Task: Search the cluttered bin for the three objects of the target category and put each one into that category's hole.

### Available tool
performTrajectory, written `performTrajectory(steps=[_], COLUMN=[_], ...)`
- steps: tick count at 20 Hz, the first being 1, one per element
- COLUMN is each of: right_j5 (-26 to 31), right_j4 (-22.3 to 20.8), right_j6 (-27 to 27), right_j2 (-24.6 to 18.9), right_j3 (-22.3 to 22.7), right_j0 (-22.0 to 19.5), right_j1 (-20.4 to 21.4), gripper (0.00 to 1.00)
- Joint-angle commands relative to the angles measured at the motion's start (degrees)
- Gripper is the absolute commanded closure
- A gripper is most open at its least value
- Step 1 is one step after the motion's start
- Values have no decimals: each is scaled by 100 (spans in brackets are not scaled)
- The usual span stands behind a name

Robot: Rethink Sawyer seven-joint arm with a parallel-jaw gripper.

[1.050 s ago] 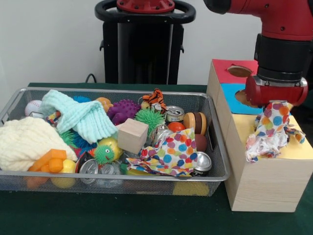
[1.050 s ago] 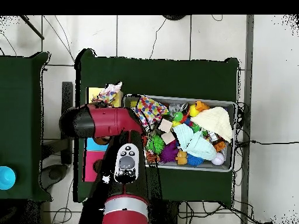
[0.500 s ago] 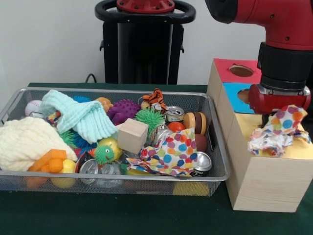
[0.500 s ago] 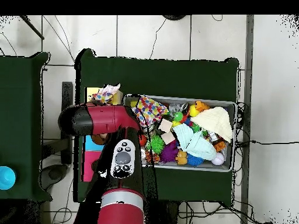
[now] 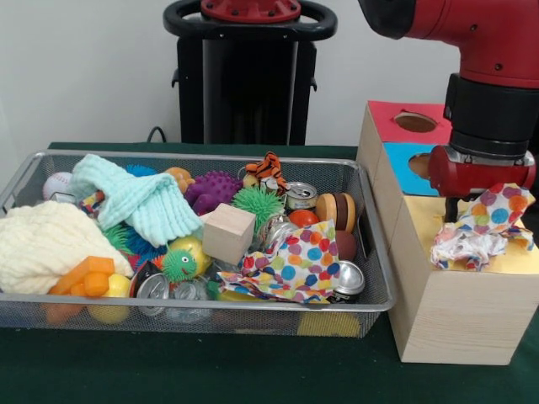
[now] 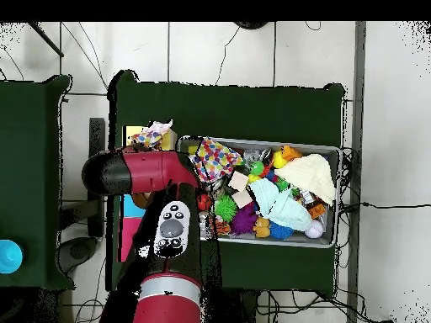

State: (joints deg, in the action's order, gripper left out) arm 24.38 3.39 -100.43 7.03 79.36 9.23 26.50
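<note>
The fingers are hidden behind the crumpled polka-dot cloth and under the red wrist housing, so whether they are apart, together or clamped on the fabric cannot be told. The gripper sits low over the yellow section of the wooden sorting box, and the cloth lies bunched on that yellow top, right against the gripper, with its folds spilling toward the box's near edge. From overhead the same cloth shows at the yellow end of the box, just beyond the red arm, which covers most of the box top.

Behind the yellow section come a blue section and a red section, each with a round hole; the blue hole is partly hidden by the wrist.

Beside the box stands the wire mesh bin, packed full. A second polka-dot cloth lies at its near right, draped over cans. A wooden cube stands just left of it, next to a green spiky ball and a purple spiky ball. A mint knitted cloth and a cream knitted cloth fill the left half, with orange blocks in front and a tiger toy near the far rim.
</note>
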Motion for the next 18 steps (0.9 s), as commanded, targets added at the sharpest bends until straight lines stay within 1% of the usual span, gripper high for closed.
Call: performTrajectory(steps=[1,4,9,12,15,18], right_j5=[525,488,828,1020,1191,1241], right_j4=[192,231,346,375,374,332], right_j6=[-942,-906,-843,-842,-866,-796], right_j2=[-348,-415,-515,-493,-421,-416], right_j3=[-262,-157,-205,-180,-313,-393], right_j0=[134,91,2,2,43,37], right_j1=[-347,-236,1,150,173,162], gripper=[0,0,0,0,0,0])
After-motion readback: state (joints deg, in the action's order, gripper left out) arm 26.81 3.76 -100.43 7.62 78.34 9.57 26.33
